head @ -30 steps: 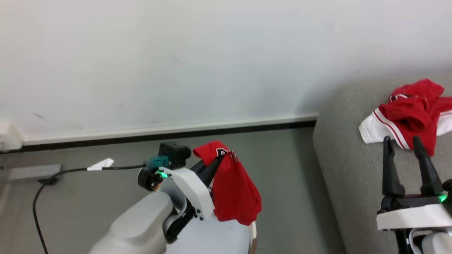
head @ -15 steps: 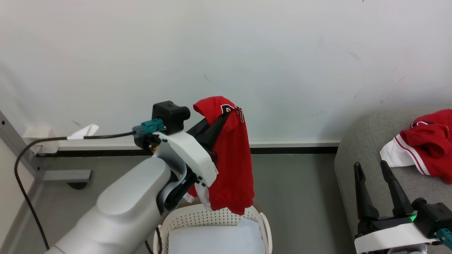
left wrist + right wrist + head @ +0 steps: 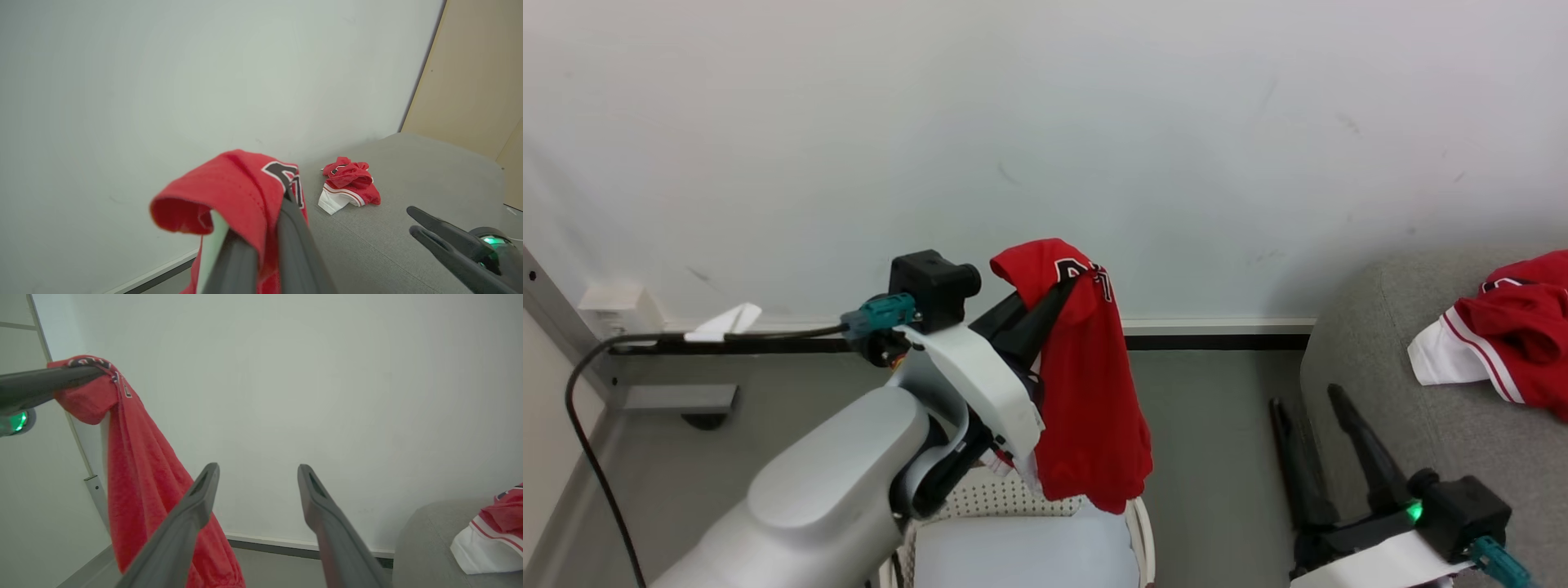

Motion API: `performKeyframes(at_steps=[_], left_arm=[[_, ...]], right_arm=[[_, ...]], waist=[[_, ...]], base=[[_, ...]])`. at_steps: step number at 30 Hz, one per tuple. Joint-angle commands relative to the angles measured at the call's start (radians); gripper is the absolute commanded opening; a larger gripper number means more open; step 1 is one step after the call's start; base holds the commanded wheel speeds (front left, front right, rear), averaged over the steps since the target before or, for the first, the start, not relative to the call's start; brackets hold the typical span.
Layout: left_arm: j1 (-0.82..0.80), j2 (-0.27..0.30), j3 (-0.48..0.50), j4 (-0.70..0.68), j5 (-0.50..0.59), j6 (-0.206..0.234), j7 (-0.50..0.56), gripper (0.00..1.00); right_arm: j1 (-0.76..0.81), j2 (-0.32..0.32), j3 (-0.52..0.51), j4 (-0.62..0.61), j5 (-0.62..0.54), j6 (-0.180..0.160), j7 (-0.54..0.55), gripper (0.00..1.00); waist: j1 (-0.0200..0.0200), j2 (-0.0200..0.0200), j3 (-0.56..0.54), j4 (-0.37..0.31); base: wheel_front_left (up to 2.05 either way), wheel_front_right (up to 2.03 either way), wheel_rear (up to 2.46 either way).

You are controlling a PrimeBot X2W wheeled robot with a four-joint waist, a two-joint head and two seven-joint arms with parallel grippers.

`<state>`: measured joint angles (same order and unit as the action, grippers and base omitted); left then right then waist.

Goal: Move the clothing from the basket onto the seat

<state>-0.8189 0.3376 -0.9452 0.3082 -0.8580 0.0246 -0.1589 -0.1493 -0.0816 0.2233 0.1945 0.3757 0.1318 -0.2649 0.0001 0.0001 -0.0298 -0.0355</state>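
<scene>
My left gripper (image 3: 1081, 279) is shut on a bright red garment (image 3: 1094, 408), which hangs from its fingers above the cream basket (image 3: 1141, 531). In the left wrist view that clothing (image 3: 237, 183) drapes over the closed fingers (image 3: 296, 232). A second red piece with white trim (image 3: 1511, 343) lies crumpled on the grey seat (image 3: 1405, 425), also seen as clothing (image 3: 349, 185) on the seat (image 3: 412, 179). My right gripper (image 3: 1305, 397) stands open beside the seat's left edge, nothing between its fingers (image 3: 196, 506). The hanging garment (image 3: 139, 465) is to its left.
A pale pad (image 3: 1021, 559) lies in the basket. A white wall and dark baseboard (image 3: 1217, 341) run behind. A black cable (image 3: 588, 408) and a metal frame foot (image 3: 678, 400) are at the left. Grey floor (image 3: 1209, 441) separates basket and seat.
The head camera has tipped up and shifted. The red garment stays in my left gripper, now held higher above the basket. My right gripper sits lower in view, left of the seat's edge.
</scene>
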Motion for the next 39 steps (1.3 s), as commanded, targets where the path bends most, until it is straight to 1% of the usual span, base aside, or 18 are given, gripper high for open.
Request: performKeyframes(at_steps=[1,4,7,9,12,17,20,22,28,31,34,35,37,38,39], left_arm=[[0.014,0.000,-0.004,-0.008,-0.004,0.004,-0.004,0.00],[0.020,-0.006,-0.013,-0.014,-0.001,0.001,-0.003,0.00],[0.019,-0.015,-0.023,-0.015,0.006,-0.003,-0.002,0.00],[0.018,-0.024,-0.030,-0.018,0.011,-0.006,-0.001,0.00],[0.017,-0.033,-0.042,-0.023,0.014,-0.011,0.001,0.00],[0.027,-0.060,-0.071,-0.038,0.018,-0.020,0.002,0.00],[0.035,-0.077,-0.091,-0.048,0.020,-0.030,0.005,0.00],[0.039,-0.088,-0.103,-0.055,0.021,-0.032,0.008,0.00],[0.048,-0.120,-0.135,-0.090,0.012,-0.048,0.023,0.00],[0.049,-0.128,-0.146,-0.115,0.007,-0.051,0.033,0.00],[0.048,-0.129,-0.152,-0.136,0.005,-0.049,0.042,0.00],[0.048,-0.129,-0.153,-0.142,0.005,-0.048,0.043,0.00],[0.050,-0.124,-0.153,-0.149,0.004,-0.045,0.044,0.00],[0.051,-0.120,-0.152,-0.151,0.003,-0.044,0.044,0.00],[0.053,-0.117,-0.151,-0.151,0.003,-0.041,0.045,0.00]], right_arm=[[-0.010,-0.017,0.042,-0.010,0.013,-0.002,0.001,1.00],[-0.025,-0.038,0.136,-0.009,0.004,-0.002,0.001,1.00],[-0.054,-0.053,0.230,0.021,0.008,-0.002,0.001,1.00],[-0.076,-0.052,0.272,0.051,0.013,-0.002,0.001,1.00],[-0.104,-0.046,0.296,0.086,0.014,-0.002,0.001,1.00],[-0.178,-0.035,0.349,0.201,-0.001,-0.002,0.001,1.00],[-0.212,-0.031,0.360,0.291,-0.002,-0.002,0.001,1.00],[-0.230,-0.027,0.369,0.359,0.009,-0.002,0.001,1.00],[-0.279,-0.018,0.400,0.515,0.060,-0.002,0.001,1.00],[-0.296,-0.015,0.422,0.573,0.093,-0.002,0.001,1.00],[-0.312,-0.012,0.435,0.603,0.116,-0.002,0.001,1.00],[-0.316,-0.011,0.438,0.610,0.122,-0.002,0.001,0.70],[-0.324,-0.009,0.440,0.613,0.137,-0.002,0.001,0.20],[-0.326,-0.008,0.441,0.614,0.142,-0.002,0.001,0.00],[-0.328,-0.007,0.442,0.614,0.145,-0.002,0.001,0.00]], waist=[[-0.0001,-0.0001,0.001,0.003],[-0.0001,-0.0001,0.002,0.008],[-0.0001,-0.0001,0.000,0.020],[-0.0001,-0.0001,-0.002,0.032],[-0.0001,-0.0001,-0.006,0.048],[-0.0001,-0.0001,-0.016,0.093],[-0.0001,-0.0001,-0.024,0.128],[-0.0001,-0.0001,-0.029,0.150],[-0.0001,-0.0001,-0.041,0.215],[-0.0001,-0.0001,-0.044,0.240],[-0.0001,-0.0001,-0.045,0.258],[-0.0001,-0.0001,-0.044,0.262],[-0.0001,-0.0001,-0.043,0.267],[-0.0001,-0.0001,-0.042,0.269],[-0.0001,-0.0001,-0.042,0.270]], base=[[0.00,0.00,0.00],[0.00,0.00,0.00],[0.00,0.00,0.00],[0.00,0.00,0.00],[0.00,0.00,0.00],[0.00,0.00,0.00],[0.00,0.00,0.00],[0.00,0.00,0.00],[0.00,0.00,0.00],[0.00,0.00,0.00],[0.00,0.00,0.00],[0.00,0.00,0.00],[0.00,0.00,0.00],[0.00,0.00,0.00],[0.00,0.00,0.00]])
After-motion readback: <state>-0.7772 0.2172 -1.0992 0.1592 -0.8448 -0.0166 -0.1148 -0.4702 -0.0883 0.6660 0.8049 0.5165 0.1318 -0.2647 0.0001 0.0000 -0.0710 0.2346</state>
